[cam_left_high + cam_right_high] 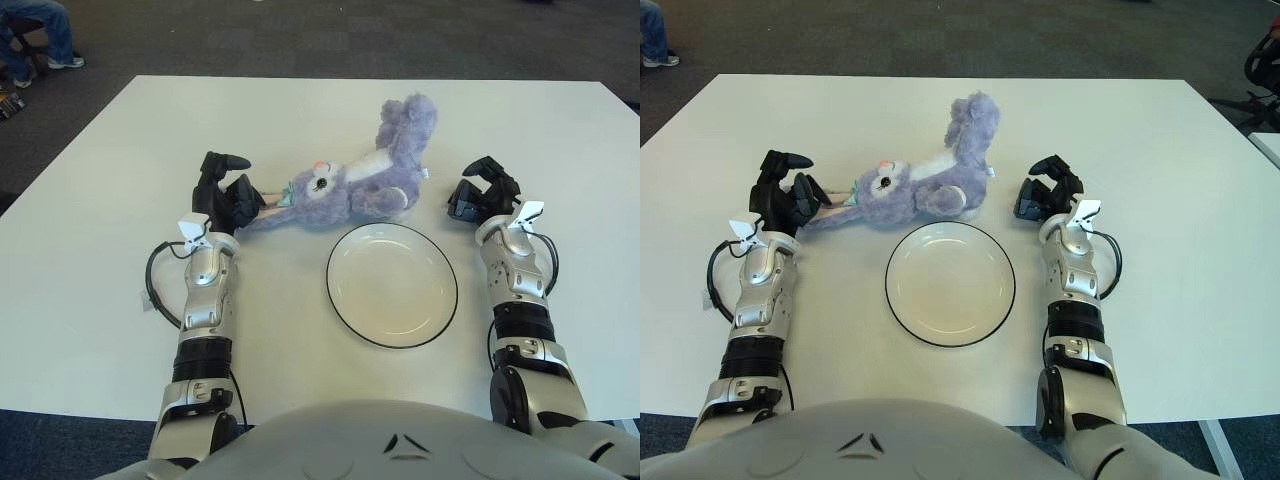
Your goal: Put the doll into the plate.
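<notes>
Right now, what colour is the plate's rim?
Black, around a white plate; clearest in the left eye view.

Light: bright, even, from overhead | Shadows: soft, faint under doll and plate | Glare: mild sheen on white table | Focus: sharp throughout | Edges: slight distortion

Purple doll, black-rimmed white plate, white table.
</notes>
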